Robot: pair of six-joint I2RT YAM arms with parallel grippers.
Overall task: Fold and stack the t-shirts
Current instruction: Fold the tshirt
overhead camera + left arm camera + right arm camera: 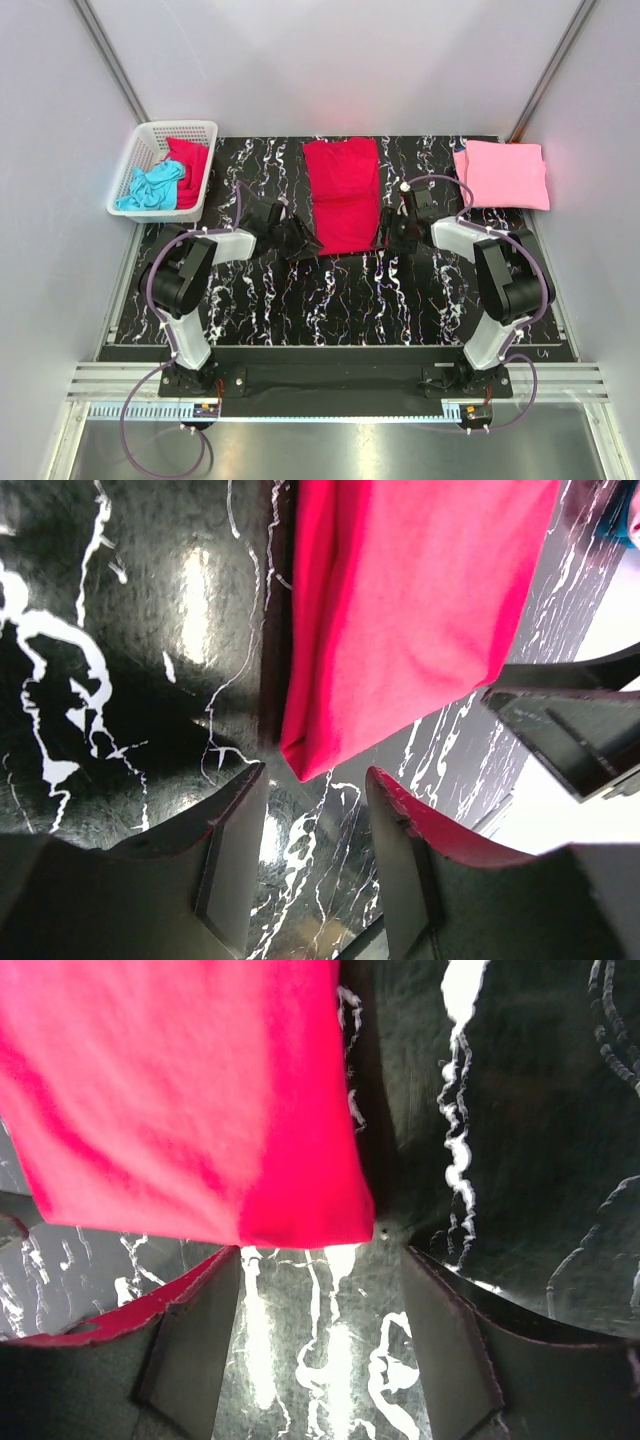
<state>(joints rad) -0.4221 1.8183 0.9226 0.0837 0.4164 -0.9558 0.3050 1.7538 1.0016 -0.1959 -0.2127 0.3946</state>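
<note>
Grasp: pinch all layers, probably 2, at crimson shirt (343, 195) corners facing near edge.
Left gripper (315, 775): spread, empty.
Right gripper (320, 1252): likewise.

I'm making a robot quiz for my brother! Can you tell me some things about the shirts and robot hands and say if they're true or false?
1. The pink shirt is in the basket. False: it lies folded on the table, at the far right.
2. The left gripper and right gripper are both open. True.
3. A turquoise shirt is in the basket. True.
4. The middle red shirt hangs from a gripper. False: it lies flat on the table, and neither gripper holds it.
</note>
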